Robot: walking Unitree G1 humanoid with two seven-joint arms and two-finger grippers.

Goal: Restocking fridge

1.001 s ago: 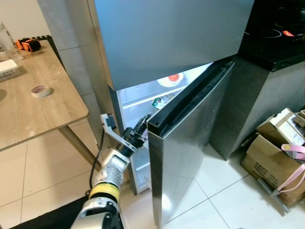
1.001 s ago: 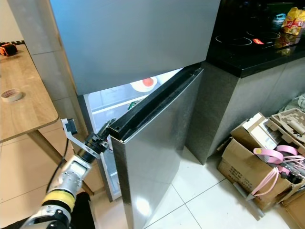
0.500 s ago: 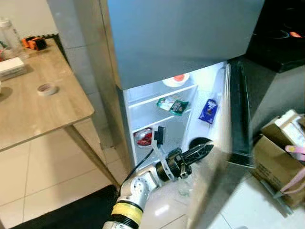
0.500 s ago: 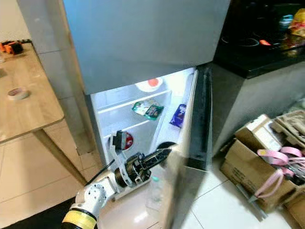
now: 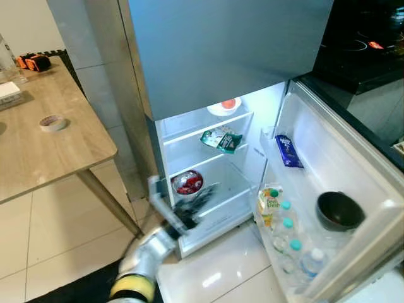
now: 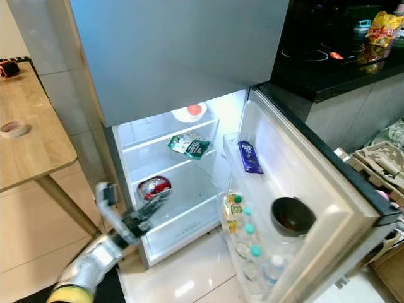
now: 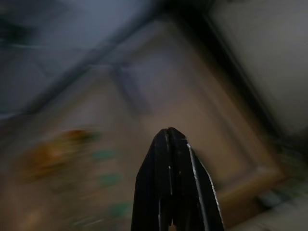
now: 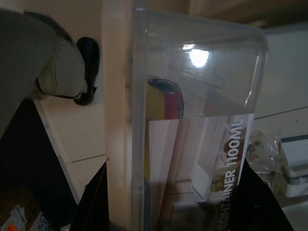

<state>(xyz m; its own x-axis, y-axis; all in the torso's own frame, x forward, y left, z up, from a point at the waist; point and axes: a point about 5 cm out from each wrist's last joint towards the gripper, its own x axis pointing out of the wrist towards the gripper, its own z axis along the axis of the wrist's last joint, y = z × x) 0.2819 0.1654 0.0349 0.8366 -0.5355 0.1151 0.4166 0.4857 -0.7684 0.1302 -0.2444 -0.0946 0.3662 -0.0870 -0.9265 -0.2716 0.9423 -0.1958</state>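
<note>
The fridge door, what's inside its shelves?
The fridge door holds a blue packet up high. Lower down sit a dark bowl, a juice carton and capped bottles. The bottles' lower halves hide behind the shelf rail.

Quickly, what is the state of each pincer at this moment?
Left pincer: closed, holding nothing, in front of the open fridge.
Right pincer: closed on a clear plastic container labelled 1100ML.

I see the steel fridge (image 5: 227, 57) ahead, its open lower door (image 5: 353, 208) swung right, the wooden bench (image 5: 44, 145) left.
</note>
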